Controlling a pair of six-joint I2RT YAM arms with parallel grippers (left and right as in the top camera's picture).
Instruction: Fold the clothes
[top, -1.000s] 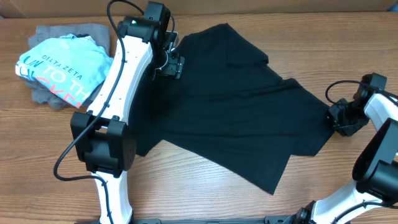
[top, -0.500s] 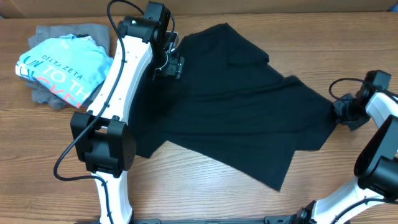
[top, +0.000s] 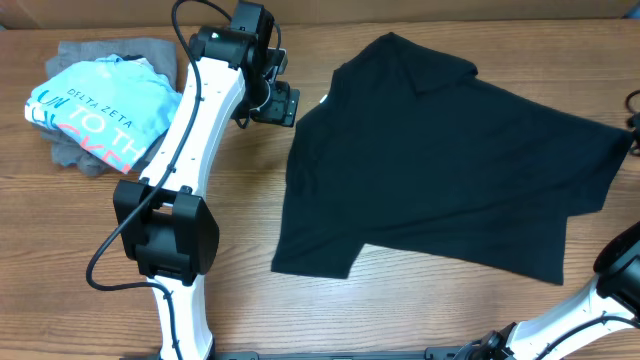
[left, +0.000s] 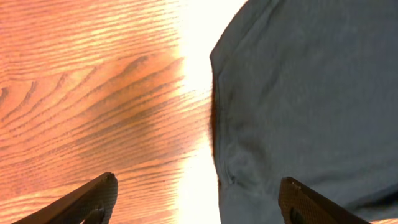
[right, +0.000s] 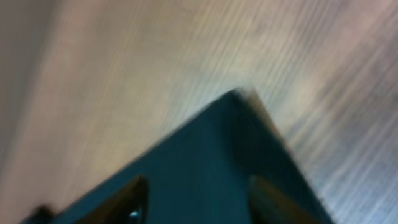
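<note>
You see your left fingers (left: 93, 199) spread wide, and they pinch nothing. Under them is bare wood, and the hemmed edge of the plain black short-sleeved T-shirt of soft fabric (top: 450, 170) lies closer to the right one of the two. From above, these fingers hang just beside the upper left edge of the shirt, near the small white neck label (top: 325, 98).

Your right fingers (right: 134, 196) appear only in the right wrist view, and that view is very blurred. They stand apart from each other, and a dark corner of the shirt fills the space between them and reaches out past them over the wood. They do not pinch the cloth but only hang over it.

The black T-shirt lies opened out on the right half of the brown wooden table (top: 400, 310). It is mostly flat, with some soft creases near its top. Its right end reaches the right border of the overhead view, and its lower left corner points toward the middle of the table.

The white left arm (top: 200, 120) runs from the front edge of the table up to the left fingers. On its far side, well apart from the black shirt, a light blue printed shirt (top: 100, 105) lies on top of a crumpled grey garment (top: 90, 55) in the far left corner.
</note>
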